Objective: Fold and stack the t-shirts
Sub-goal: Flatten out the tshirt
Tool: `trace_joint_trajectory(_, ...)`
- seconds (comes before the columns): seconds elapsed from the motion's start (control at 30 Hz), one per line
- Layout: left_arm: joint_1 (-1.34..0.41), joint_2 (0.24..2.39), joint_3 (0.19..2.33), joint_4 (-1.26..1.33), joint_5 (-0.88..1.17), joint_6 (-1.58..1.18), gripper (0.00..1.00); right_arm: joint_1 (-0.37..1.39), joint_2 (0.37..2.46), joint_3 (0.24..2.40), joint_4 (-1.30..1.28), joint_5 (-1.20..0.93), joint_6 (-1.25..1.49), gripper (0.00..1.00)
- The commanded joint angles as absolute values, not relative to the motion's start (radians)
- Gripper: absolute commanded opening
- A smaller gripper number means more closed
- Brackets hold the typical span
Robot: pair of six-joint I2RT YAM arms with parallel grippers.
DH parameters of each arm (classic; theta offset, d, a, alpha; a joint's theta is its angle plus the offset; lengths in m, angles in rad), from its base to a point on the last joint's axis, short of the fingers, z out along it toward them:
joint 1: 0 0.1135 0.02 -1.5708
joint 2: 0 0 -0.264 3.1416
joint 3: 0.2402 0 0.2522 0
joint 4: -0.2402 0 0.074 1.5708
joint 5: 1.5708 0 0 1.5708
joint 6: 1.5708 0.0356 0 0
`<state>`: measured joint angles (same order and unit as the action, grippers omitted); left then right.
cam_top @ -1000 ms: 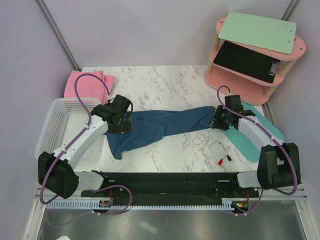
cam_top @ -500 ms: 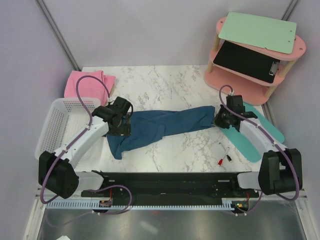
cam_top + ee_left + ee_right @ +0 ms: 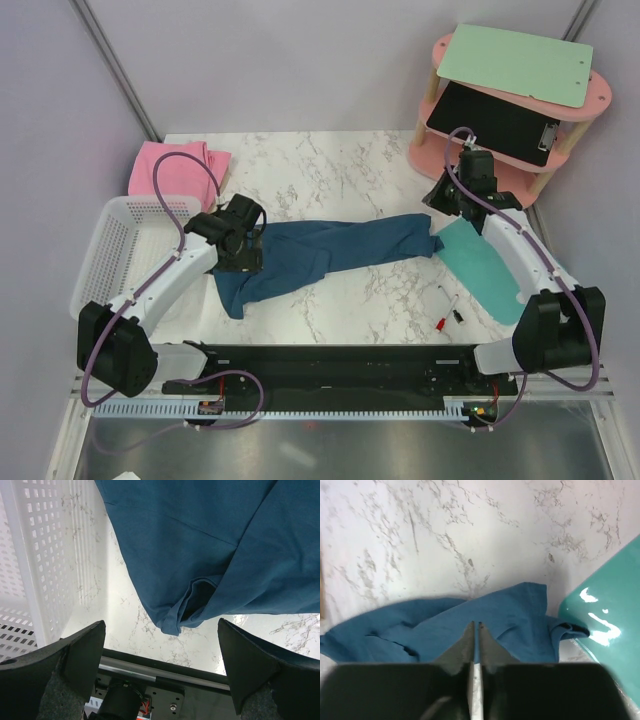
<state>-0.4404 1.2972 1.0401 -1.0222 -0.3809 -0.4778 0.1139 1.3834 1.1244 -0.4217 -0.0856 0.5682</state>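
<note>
Blue t-shirt (image 3: 330, 250) lies rumpled across table centre; pink t-shirt (image 3: 175, 165) sits at the far left corner. Left gripper (image 3: 161, 635) is spread wide over its left end, holding nothing. Right gripper (image 3: 475, 630) is pinched closed and empty above the other end. Cloth looks light and limp, so I'd pinch the edge corners.

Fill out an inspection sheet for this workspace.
Surface: marble table, no spills seen.
Job's things: blue shirt spread unfolded mid-table; pink shirt in a compact pile at the far left corner.
Clutter: basket on the left; mat on the right; small red and black items near the front.
Grippers: left gripper open above the blue shirt; right gripper shut, empty, above that shirt's right end.
Cables: purple cables looped along both arms.
Surroundings: pink shelf holding two clipboards, far right.
</note>
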Motion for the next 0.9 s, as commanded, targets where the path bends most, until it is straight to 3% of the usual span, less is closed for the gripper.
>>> trace_joint_trajectory(0.0,-0.44,1.301,1.029,-0.994,-0.376,-0.462,1.0,0.11,1.428,1.12,-0.498,-0.085,0.505,0.31)
trace_joint_trajectory(0.03,-0.44,1.301,1.028,-0.991,-0.374,-0.459,1.0,0.107,1.405,1.1,-0.508,-0.077,0.497,0.41)
trace_joint_trajectory(0.07,-0.442,1.308,1.029,-0.989,-0.376,-0.46,1.0,0.101,1.39,1.054,-0.508,-0.071,0.492,0.61)
trace_joint_trajectory(0.17,-0.442,1.319,1.031,-0.979,-0.365,-0.454,1.0,0.08,1.335,0.984,-0.515,-0.057,0.486,0.81)
trace_joint_trajectory(0.43,-0.442,1.344,1.04,-0.959,-0.354,-0.443,1.0,0.054,1.324,0.899,-0.54,-0.064,0.488,0.74)
trace_joint_trajectory(0.57,-0.442,1.341,1.031,-0.954,-0.354,-0.443,1.0,0.054,1.354,0.853,-0.491,-0.097,0.514,0.6)
trace_joint_trajectory(0.87,-0.44,1.33,1.016,-0.956,-0.362,-0.44,1.0,0.054,1.362,0.792,-0.351,-0.13,0.557,0.56)
